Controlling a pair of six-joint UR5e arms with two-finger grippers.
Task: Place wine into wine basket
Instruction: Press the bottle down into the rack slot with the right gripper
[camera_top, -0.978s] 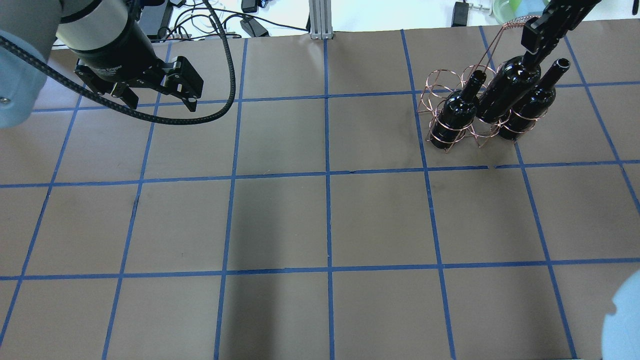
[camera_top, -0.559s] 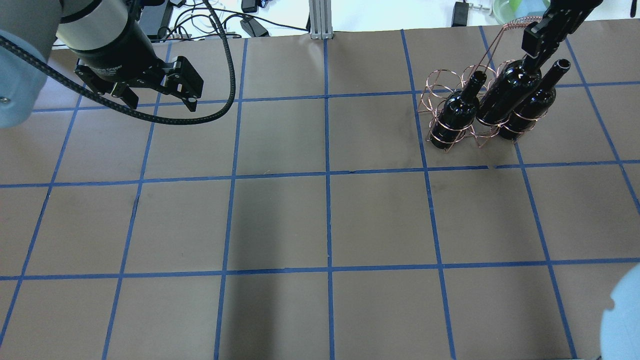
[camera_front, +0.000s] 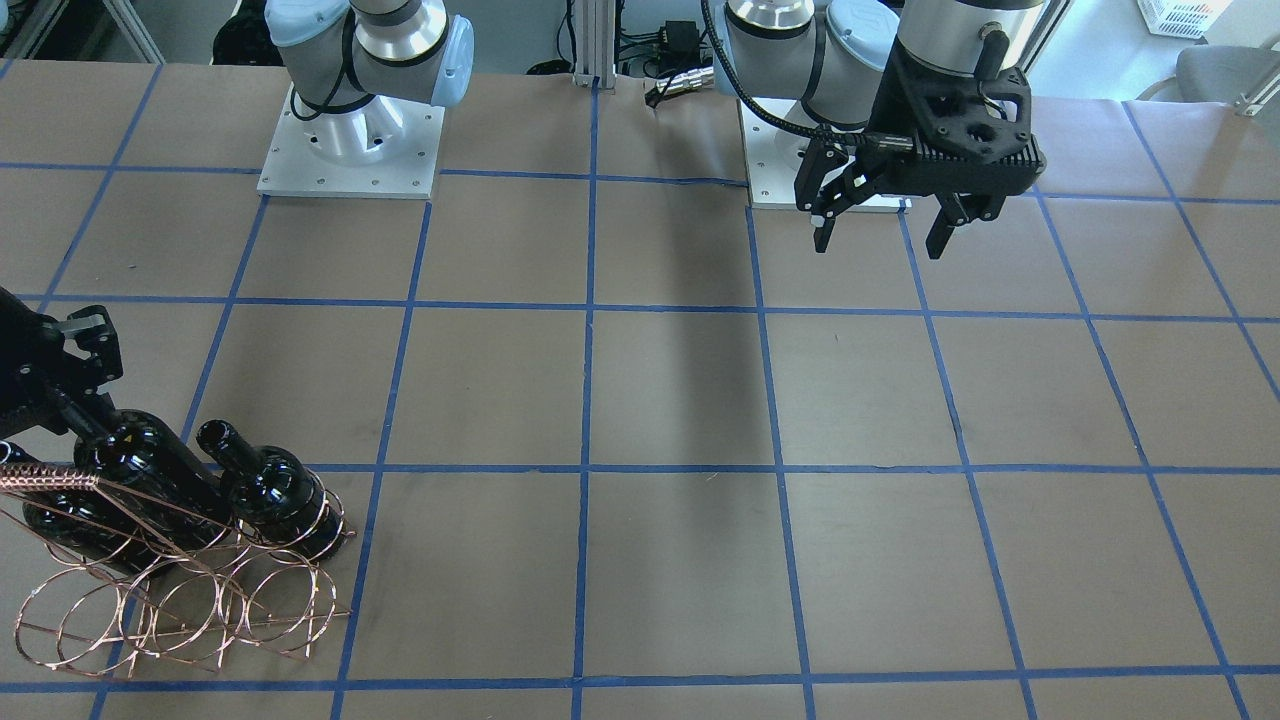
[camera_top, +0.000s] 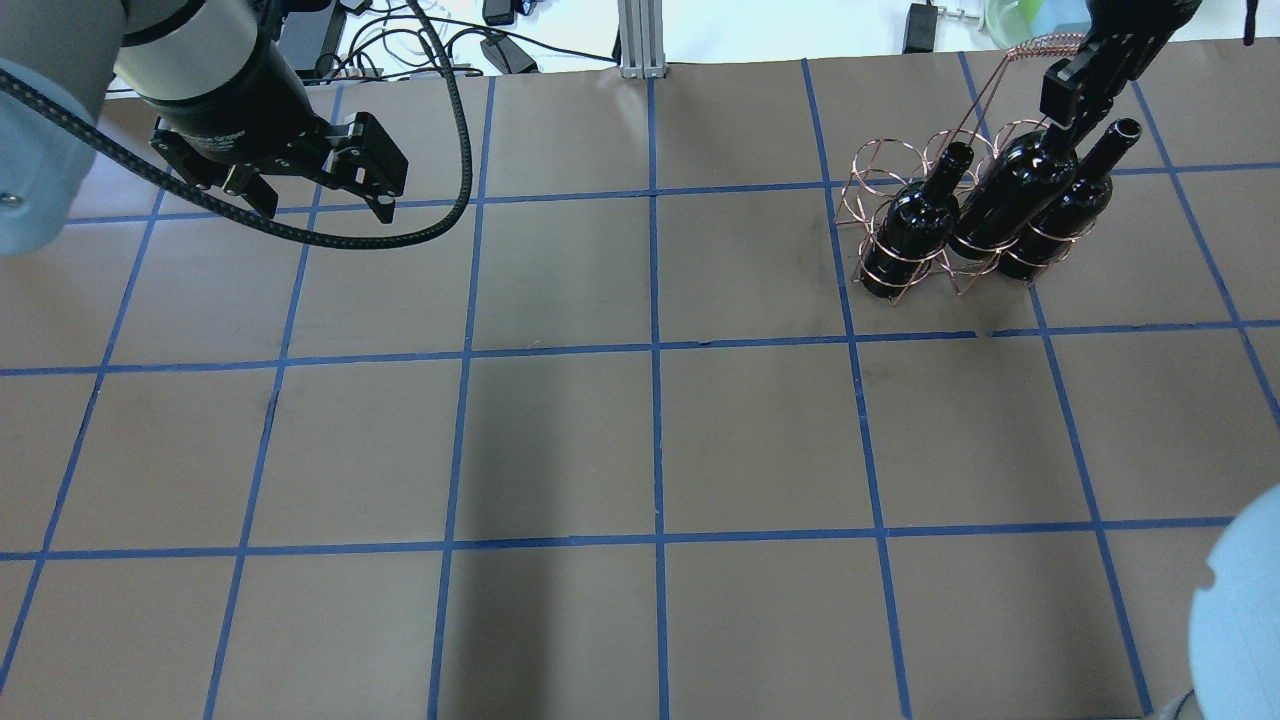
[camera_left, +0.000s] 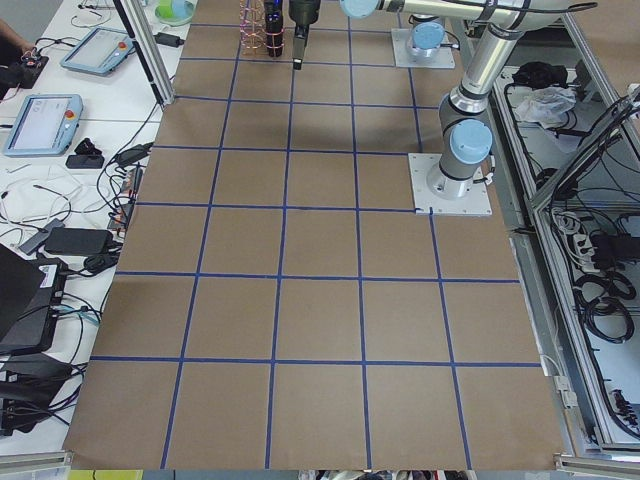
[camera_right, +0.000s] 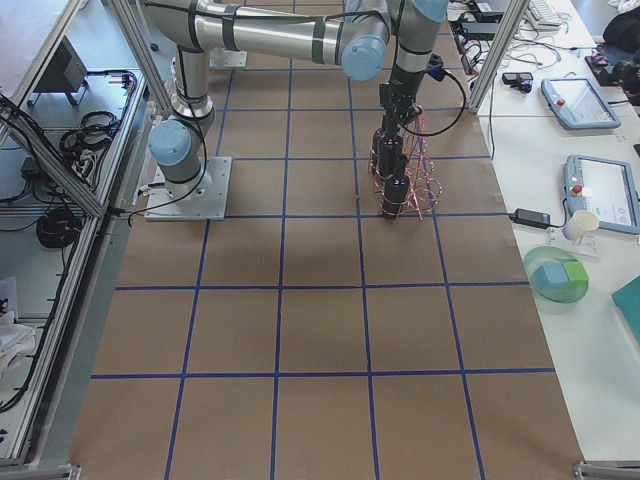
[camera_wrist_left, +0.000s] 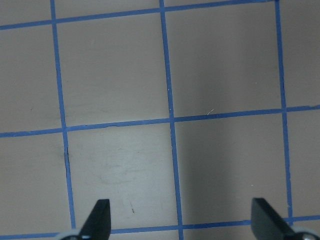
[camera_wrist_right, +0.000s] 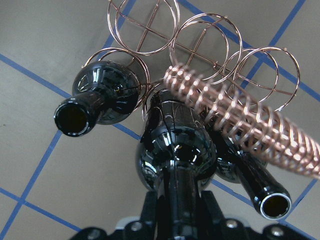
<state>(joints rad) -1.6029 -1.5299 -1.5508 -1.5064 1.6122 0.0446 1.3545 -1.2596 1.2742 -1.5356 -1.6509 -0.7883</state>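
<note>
The right pincer (camera_top: 1070, 95) is pinching the slim neck of a glossy near-black glass wine bottle (camera_top: 1010, 190), one finger on each side of the neck in the right wrist view. This bottle (camera_wrist_right: 175, 160) is sitting with its lower body inside the middle ring of the copper-coloured thin-wire basket (camera_top: 880, 185), in the row on the robot's side. It is standing between two more dark glass bottles, one (camera_top: 915, 225) on its left and one (camera_top: 1065, 205) on its right, each already resting in a neighbouring ring. Whether its base is touching the desk cannot be told. The basket's braided wire handle (camera_wrist_right: 240, 115) is crossing just beside the gripped bottle's shoulder. The rings of the far row are holding nothing. The left pincer (camera_top: 325, 205) is hovering spread wide over the brown, blue-taped desk (camera_top: 650, 440), well apart from the basket.
</note>
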